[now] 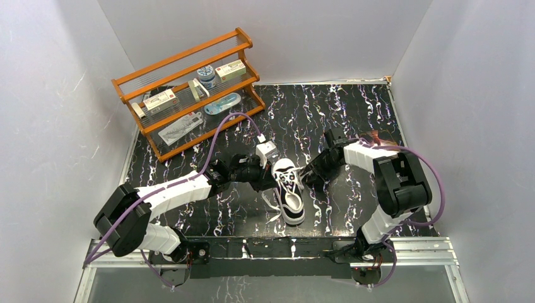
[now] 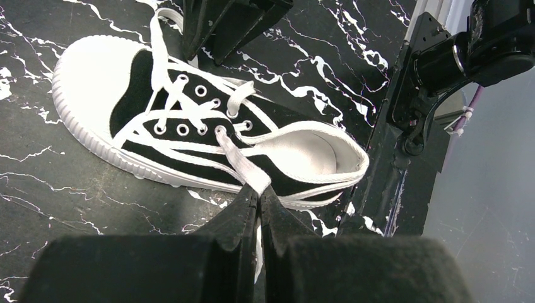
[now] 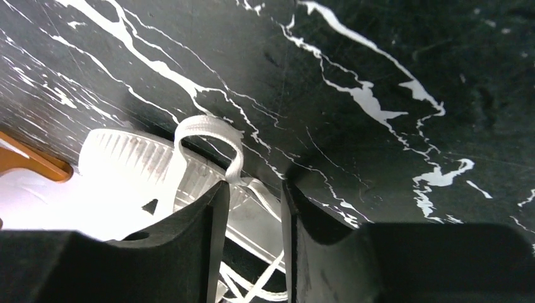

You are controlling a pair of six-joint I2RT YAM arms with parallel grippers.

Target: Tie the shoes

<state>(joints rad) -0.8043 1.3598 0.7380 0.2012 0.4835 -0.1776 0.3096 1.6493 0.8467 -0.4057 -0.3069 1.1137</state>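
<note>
Sneaker (image 1: 290, 196): centre of the top view, upright on its sole, toe towards the top of the frame, heel towards the bottom rail (image 1: 284, 249).
Left gripper (image 2: 258, 192): at the shoe's left edge, clenched on one white lace (image 2: 243, 164) that runs taut from an eyelet.
Right gripper (image 3: 252, 186): at the shoe's right edge, jaws apart; a lace loop (image 3: 208, 123) stands just past the tips, its strand entering the gap.
Loose lace: lies on the table (image 1: 353, 113) lower left of the shoe.
Open room: bare tabletop upper right.
Edges: wooden rack (image 1: 189, 88) upper left, white walls both sides.
</note>
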